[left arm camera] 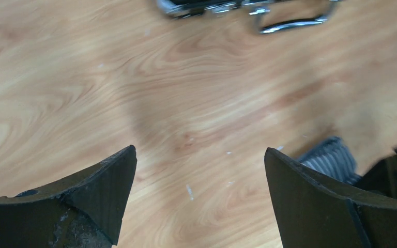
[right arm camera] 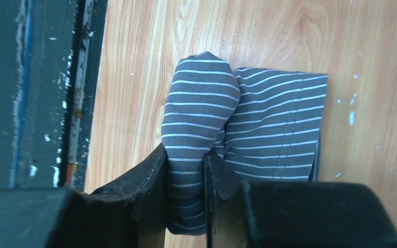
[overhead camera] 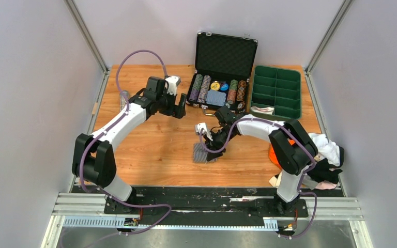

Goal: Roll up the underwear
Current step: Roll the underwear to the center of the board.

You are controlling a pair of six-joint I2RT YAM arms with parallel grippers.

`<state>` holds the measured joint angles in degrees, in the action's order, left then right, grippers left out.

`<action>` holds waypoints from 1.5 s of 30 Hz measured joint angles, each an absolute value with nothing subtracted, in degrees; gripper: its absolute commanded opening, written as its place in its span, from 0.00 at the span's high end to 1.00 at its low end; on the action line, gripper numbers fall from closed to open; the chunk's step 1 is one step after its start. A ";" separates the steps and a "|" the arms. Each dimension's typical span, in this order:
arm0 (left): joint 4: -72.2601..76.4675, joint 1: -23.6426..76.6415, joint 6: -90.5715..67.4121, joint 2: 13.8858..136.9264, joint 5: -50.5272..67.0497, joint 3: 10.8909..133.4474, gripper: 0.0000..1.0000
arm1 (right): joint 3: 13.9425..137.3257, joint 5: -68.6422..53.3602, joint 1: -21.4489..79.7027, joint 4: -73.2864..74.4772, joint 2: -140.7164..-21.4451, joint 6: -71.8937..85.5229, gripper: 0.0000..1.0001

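The grey-and-white pinstriped underwear lies on the wooden table in front of the arms, partly rolled. In the right wrist view its rolled edge bulges up beside the flat folded part. My right gripper is shut on that rolled edge, and it shows from above at the cloth's right side. My left gripper hangs open over bare wood near the back left, well apart from the cloth. Its fingers hold nothing, and a corner of the striped underwear shows at the right of its view.
An open black case of poker chips stands at the back centre, its metal handle near my left gripper. A green compartment tray sits back right. A pile of white, black and pink underwear lies at the right edge.
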<state>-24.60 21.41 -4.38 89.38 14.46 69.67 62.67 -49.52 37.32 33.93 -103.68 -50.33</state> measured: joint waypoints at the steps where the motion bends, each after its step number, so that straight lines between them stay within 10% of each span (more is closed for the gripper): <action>1: -25.02 21.39 -6.13 89.38 10.57 69.78 0.01 | 63.42 -50.26 36.91 34.98 -104.42 -49.01 1.00; 7: -28.32 19.81 -7.81 89.34 5.85 69.76 0.27 | 68.38 -55.11 36.03 40.27 -110.52 -41.85 1.00; 21: -6.33 38.72 44.84 55.07 26.06 31.24 0.31 | 65.84 -67.42 30.68 37.28 -116.05 -29.23 0.99; 45: 24.25 51.00 70.04 86.87 35.11 24.93 0.38 | 56.95 -79.72 22.52 22.06 -121.54 -4.67 1.00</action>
<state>24.25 51.00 70.04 86.87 35.11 24.93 56.95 -79.72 22.52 22.06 -121.54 -4.67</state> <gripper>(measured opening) 0.629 0.254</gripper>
